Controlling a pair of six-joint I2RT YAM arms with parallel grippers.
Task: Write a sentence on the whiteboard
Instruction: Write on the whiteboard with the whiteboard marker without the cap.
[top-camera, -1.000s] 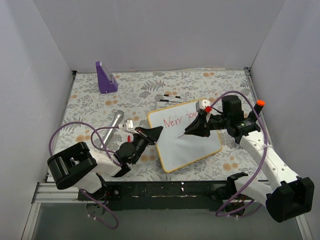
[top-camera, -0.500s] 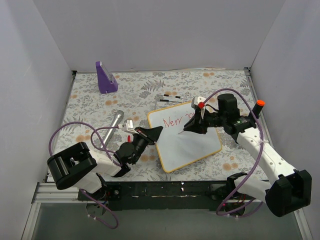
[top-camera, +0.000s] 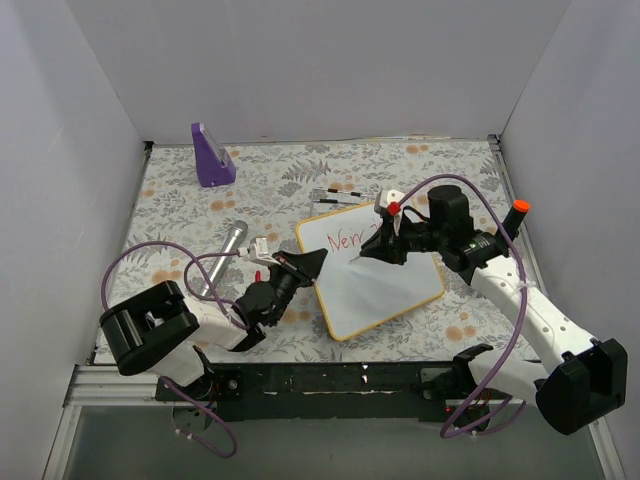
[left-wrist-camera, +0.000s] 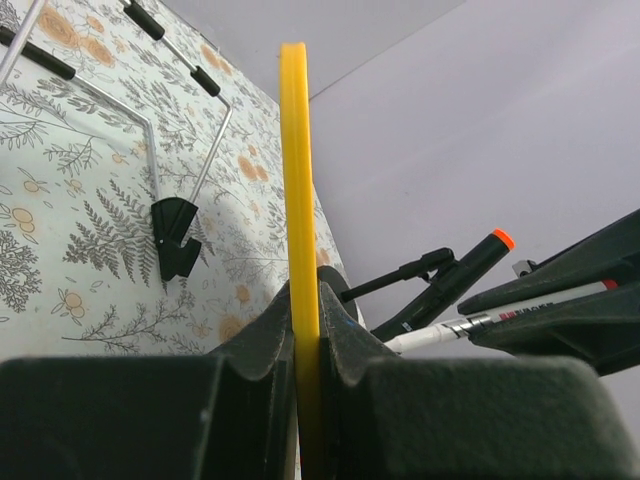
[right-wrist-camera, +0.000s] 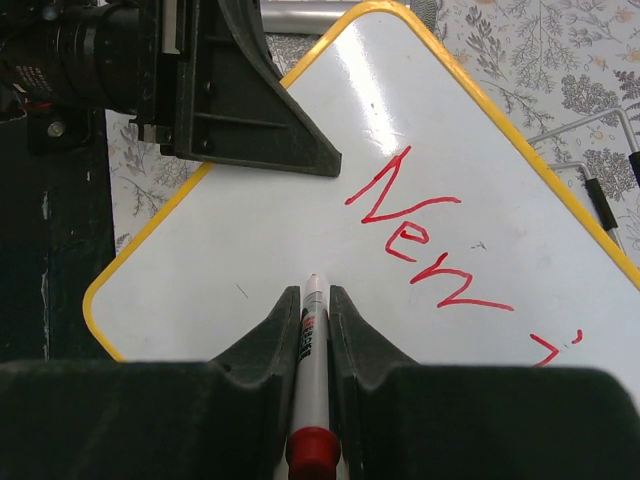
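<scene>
Whiteboard: you have the whiteboard held up above the floral surface, just toward 4 o'clock from its middle, turned so one corner points at 6 o'clock.
Sentence: the sentence runs along the board's 12 o'clock side in red; your right wrist view reads "New", with two more short strokes beside your right fingers.
Left fingers: your left fingers are pressed together on the board's yellow rim at its 9 o'clock edge; the left wrist view shows the rim pinched between both pads.
Right fingers: your right fingers hang over the board's upper half, pinching the marker.
Marker: its red end cap points back at the wrist and its tip points at the white area beside the "N"; you cannot tell whether the tip touches.
Wire stand: a wire stand with black tips lies just beyond the board at 12 o'clock.
Silver cylinder: a silver cylinder lies at the board's 9 o'clock, beyond the left fingers.
Purple block: a purple block stands in the far corner at 10 o'clock.
</scene>
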